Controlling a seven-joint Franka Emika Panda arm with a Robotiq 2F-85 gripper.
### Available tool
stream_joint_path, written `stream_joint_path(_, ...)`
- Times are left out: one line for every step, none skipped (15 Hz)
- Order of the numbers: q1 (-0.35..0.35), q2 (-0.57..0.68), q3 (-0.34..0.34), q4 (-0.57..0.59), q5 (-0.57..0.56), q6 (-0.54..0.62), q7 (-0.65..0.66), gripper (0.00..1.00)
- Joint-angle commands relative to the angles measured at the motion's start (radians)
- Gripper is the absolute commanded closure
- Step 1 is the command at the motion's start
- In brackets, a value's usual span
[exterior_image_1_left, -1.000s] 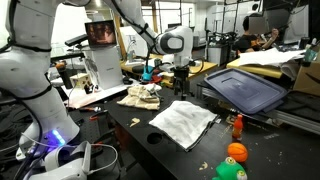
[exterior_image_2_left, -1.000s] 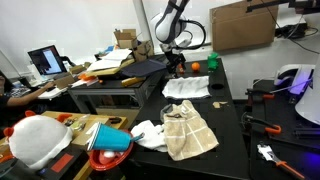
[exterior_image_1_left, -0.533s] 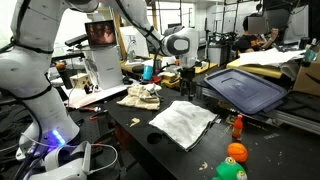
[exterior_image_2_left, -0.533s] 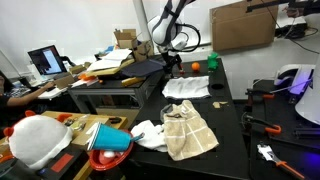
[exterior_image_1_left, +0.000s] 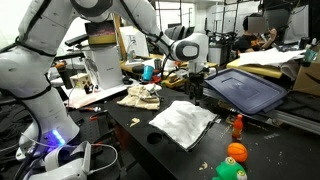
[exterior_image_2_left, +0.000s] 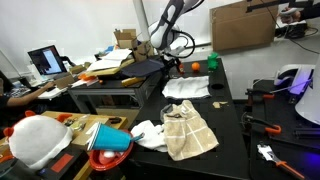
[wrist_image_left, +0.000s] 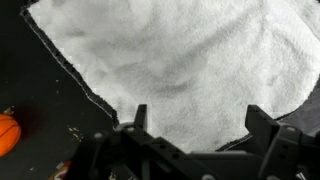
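1 white towel (wrist_image_left: 180, 60) lies under the wide-open hand (wrist_image_left: 197, 115); soft, probably light, best pinched at its nearest edge.

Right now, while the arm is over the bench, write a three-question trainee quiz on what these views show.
1. True or false: the tool is shut on the white towel.
2. Pick one. In the wrist view, what lies at the left edge, beside the towel? A) an orange round toy; B) a blue mug; C) a screwdriver.
3. Fill the gap: in both exterior views, the towel lies spread on a table whose top is ___ in colour.

Key: 1 false, the jaws stand open above the towel with nothing between them. 2 A. 3 black.
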Motion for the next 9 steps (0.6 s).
stream_joint_path(0.008,0.065,0.003,0.103,0.015,-0.05,0.007,0.0)
stream_joint_path(0.011,0.069,0.006,0.106,0.01,-0.046,-0.002,0.0)
stream_joint_path(0.015,0.067,0.005,0.102,0.004,-0.036,-0.007,0.0)
stream_joint_path(0.025,0.062,-0.007,0.092,0.0,-0.027,0.02,0.0)
stream_joint_path(0.026,0.055,-0.01,0.085,0.004,-0.024,0.029,0.0)
stream_joint_path(0.023,0.04,-0.012,0.063,0.009,-0.016,0.034,0.0)
stream_joint_path(0.022,0.031,-0.015,0.05,0.009,-0.012,0.04,0.0)
stream_joint_path(0.023,0.027,-0.019,0.043,0.005,-0.012,0.041,0.0)
stream_joint_path(0.024,0.02,-0.027,0.034,0.0,-0.015,0.044,0.0)
